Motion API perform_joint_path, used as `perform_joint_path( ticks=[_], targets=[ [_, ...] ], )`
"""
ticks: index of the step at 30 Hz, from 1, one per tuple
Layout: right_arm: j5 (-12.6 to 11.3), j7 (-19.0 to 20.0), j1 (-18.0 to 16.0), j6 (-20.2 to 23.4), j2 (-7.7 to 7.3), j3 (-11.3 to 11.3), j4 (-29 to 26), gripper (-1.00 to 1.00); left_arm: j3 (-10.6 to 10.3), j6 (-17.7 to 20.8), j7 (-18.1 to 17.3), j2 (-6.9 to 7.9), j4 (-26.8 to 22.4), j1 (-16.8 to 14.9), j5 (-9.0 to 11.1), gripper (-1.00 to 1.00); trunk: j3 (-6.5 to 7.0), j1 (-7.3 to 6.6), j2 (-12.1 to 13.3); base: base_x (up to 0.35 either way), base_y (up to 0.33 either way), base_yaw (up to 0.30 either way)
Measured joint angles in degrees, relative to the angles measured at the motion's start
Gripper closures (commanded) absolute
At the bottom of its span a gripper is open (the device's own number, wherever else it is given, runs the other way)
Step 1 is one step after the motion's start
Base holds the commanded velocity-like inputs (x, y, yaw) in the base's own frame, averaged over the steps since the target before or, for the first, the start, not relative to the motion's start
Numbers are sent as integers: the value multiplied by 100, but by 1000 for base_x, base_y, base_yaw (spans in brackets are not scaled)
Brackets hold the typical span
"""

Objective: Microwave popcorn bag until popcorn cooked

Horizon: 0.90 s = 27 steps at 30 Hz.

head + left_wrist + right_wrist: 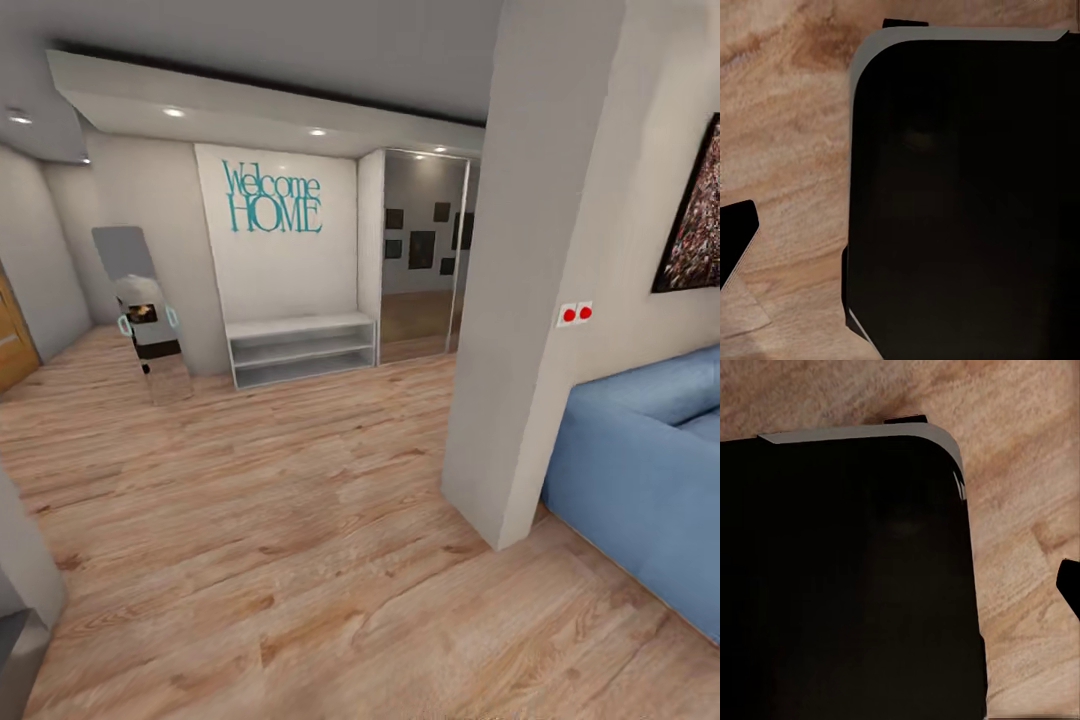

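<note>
Popcorn bag nowhere yet; the robot was in transit, facing a hallway with a Welcome HOME sign and blue sofa. Gripper openings: couldn't tell. Next, I'd judge, find the kitchen.

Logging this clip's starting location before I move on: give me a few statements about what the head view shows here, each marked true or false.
1. Teal "Welcome HOME" lettering hangs on the far wall. True.
2. A blue sofa sits at the right. True.
3. The floor is grey tile. False: it is light wood planks.
4. A low white shelf unit stands below the lettering. True.
5. The two wall buttons on the pillar are green. False: they are red.
</note>
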Motion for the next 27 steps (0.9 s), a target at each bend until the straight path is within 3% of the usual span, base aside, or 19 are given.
perform_joint_path(
  ticks=[27],
  targets=[
    [50, 58, 0, -16, -44, 15, 0, -100, 2, 0, 0, -1, 0, 0, 1, -100, 0, 0, 0, 0, 0, -298]
  ],
)
